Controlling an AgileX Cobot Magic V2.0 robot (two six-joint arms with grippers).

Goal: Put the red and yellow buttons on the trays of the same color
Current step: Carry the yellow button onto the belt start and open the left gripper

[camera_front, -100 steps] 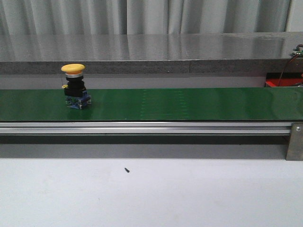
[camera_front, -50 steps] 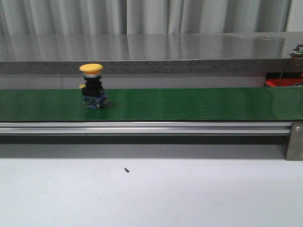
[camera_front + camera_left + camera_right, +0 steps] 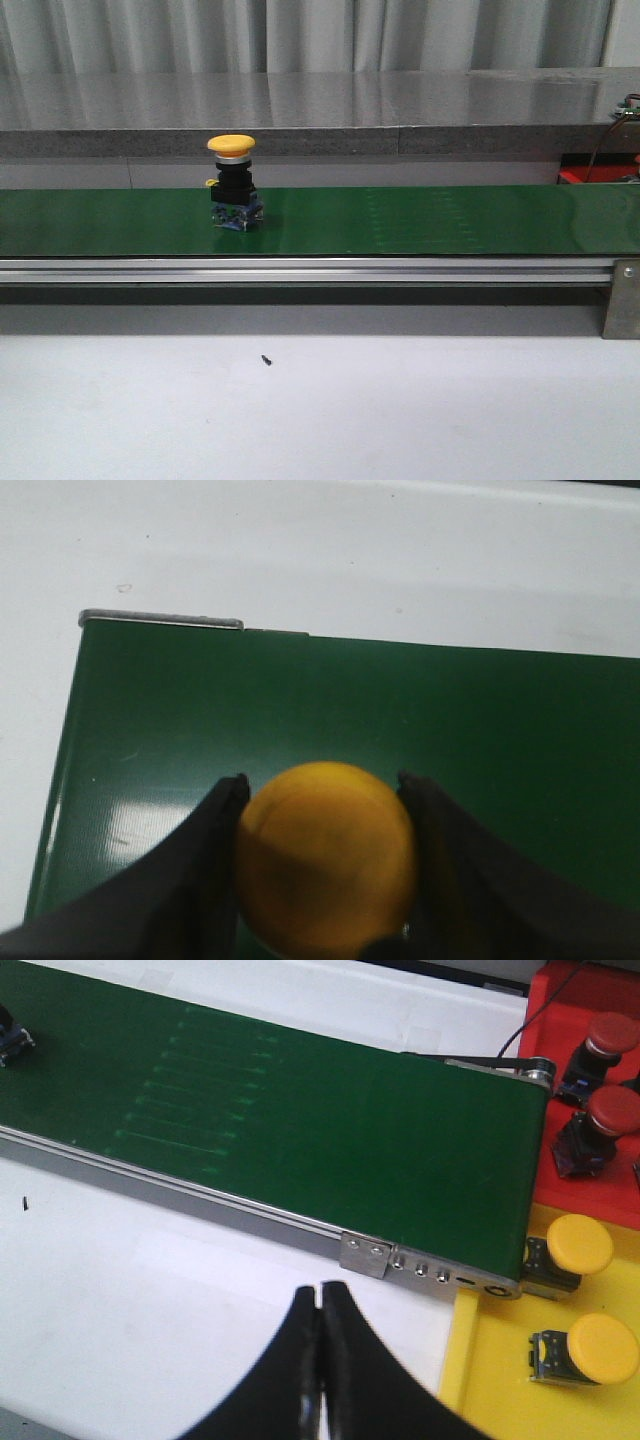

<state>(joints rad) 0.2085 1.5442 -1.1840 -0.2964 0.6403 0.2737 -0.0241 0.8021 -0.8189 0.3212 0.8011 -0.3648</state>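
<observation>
Red tray (image 3: 598, 176) cut off by frame edge

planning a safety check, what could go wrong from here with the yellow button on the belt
The yellow mushroom-head button stands tall on the green conveyor belt, so a nudge could topple it. The right fingers are shut and off the belt, so they may miss it. Two yellow buttons already crowd the yellow plastic tray.

Yellow-capped button (image 3: 232, 184) on green belt (image 3: 420, 220)
</observation>
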